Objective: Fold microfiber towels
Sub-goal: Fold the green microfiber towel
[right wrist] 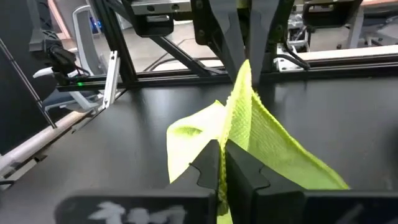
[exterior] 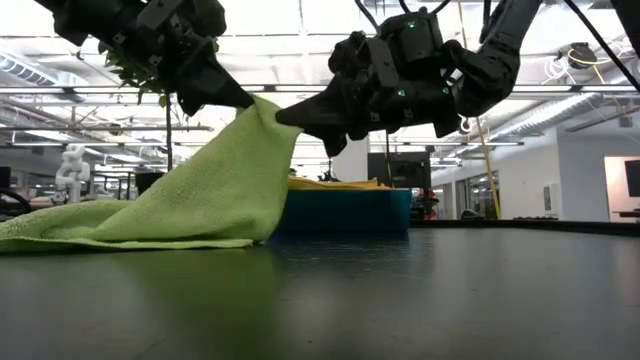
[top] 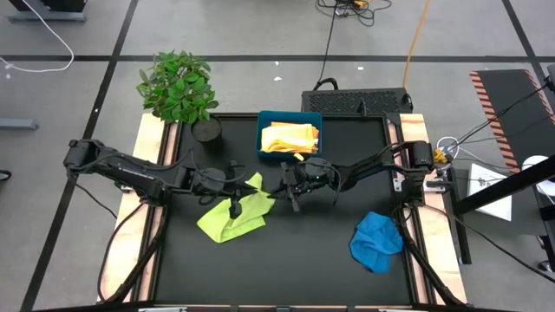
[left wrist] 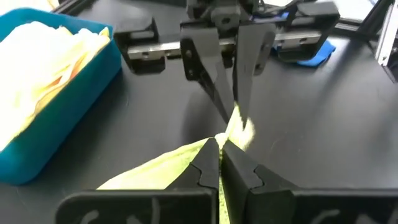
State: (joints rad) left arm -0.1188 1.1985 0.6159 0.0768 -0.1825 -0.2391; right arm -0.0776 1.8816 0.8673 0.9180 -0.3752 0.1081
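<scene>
**Lime Towel Raised by One Edge — Folding Barely Begun**

Left gripper [top: 236, 206], near table centre: clamped on the lime green towel [top: 232, 217]. Right gripper [top: 290, 192], just toward 3 o'clock of it: clamped on the same raised edge, tips nearly meeting. Remainder of towel trailing on the table [top: 303, 269] toward 7 o'clock. Teal tray [top: 264, 149] at 12 o'clock, holding yellow and orange towels [top: 290, 137] — not neatly flat. Blue towel [top: 376, 241] at 4 o'clock, crumpled. No finished fold visible. No legible writing.
</scene>
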